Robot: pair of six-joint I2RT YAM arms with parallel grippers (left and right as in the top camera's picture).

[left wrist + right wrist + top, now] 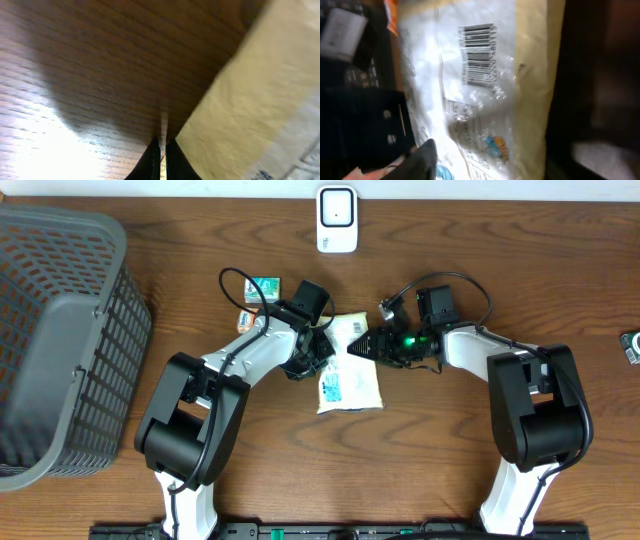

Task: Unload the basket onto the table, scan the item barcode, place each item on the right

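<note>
Surface: brown wood-grain table point(200, 240). Lying on it:
- grey plastic lattice basket point(60, 330), far left, cut off by the frame
- white rectangular scanner unit point(337, 218), top centre
- small green-and-white carton point(262, 287), left of centre
- white plastic packet point(350, 385) with printed labels, centre
- small grey object point(631, 347), right edge, indistinct

Overhead: basket point(60, 330) cut off by the left edge. Small item point(631, 347) at the right edge is half out of frame, not identifiable. Left pincer point(316, 358) hides the packet's point(352, 385) left edge. Left wrist view: all blurred. Right wrist view: print under barcode point(479, 55) unreadable. Right pincer point(356, 350): about half open.
</note>
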